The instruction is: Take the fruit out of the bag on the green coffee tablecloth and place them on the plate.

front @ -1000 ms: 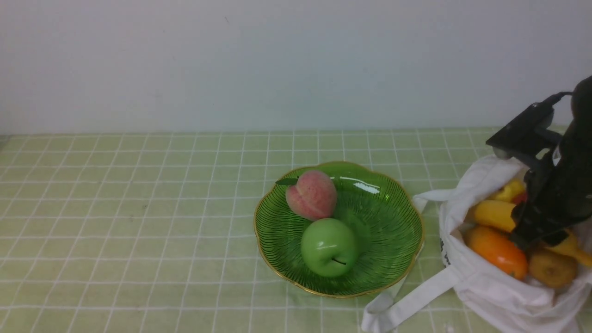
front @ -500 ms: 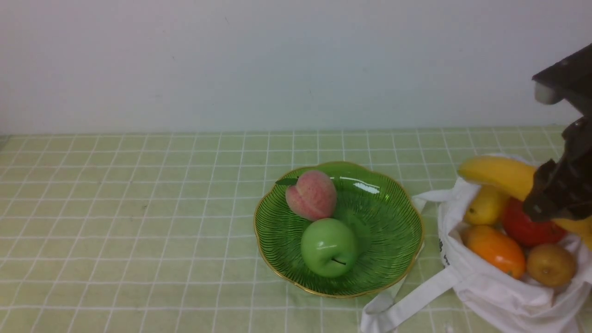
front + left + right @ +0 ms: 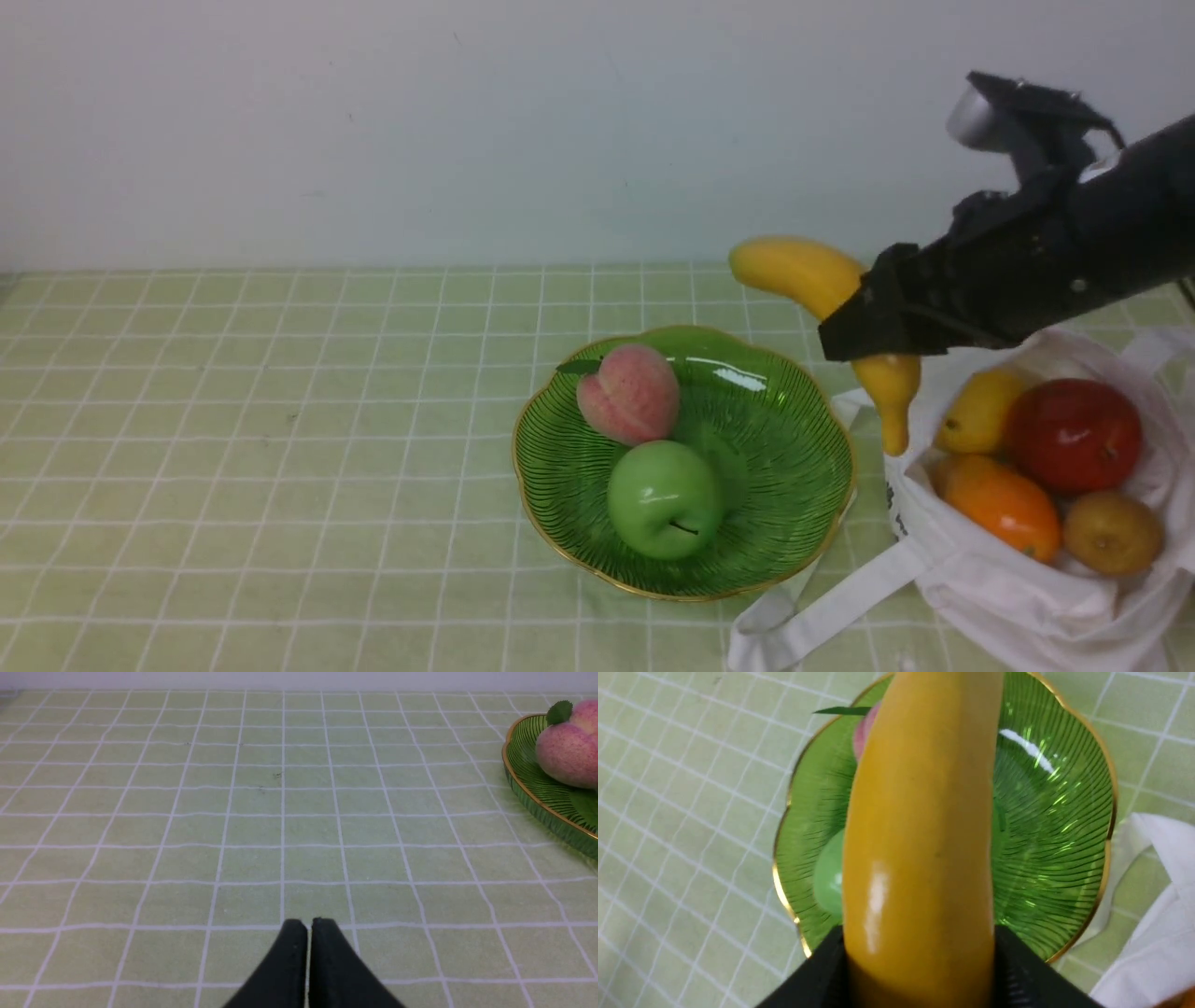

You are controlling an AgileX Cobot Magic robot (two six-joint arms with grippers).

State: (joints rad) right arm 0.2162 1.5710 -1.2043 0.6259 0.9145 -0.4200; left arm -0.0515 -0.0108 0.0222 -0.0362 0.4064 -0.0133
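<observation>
My right gripper (image 3: 864,327) is shut on the long yellow banana (image 3: 803,273) and holds it in the air between the bag and the plate, above the plate's right rim. The banana fills the right wrist view (image 3: 920,826) between the two black fingers. The white cloth bag (image 3: 1018,588) lies at the right on the green tablecloth (image 3: 233,420) and holds a lemon (image 3: 976,411), a red apple (image 3: 1074,434), an orange fruit (image 3: 999,504) and a brownish fruit (image 3: 1111,532). The green plate (image 3: 803,439) holds a peach (image 3: 627,392) and a green apple (image 3: 663,499). My left gripper (image 3: 308,926) is shut and empty over bare cloth.
The bag's strap handles (image 3: 822,607) trail on the cloth by the plate's front right rim. A pale wall stands behind the table. In the left wrist view the plate's rim (image 3: 514,779) and the peach (image 3: 567,751) show at the edge.
My right gripper has lifted the banana out of the bag and carried it up and to the left toward the plate. The red apple and lemon in the bag are now uncovered.
</observation>
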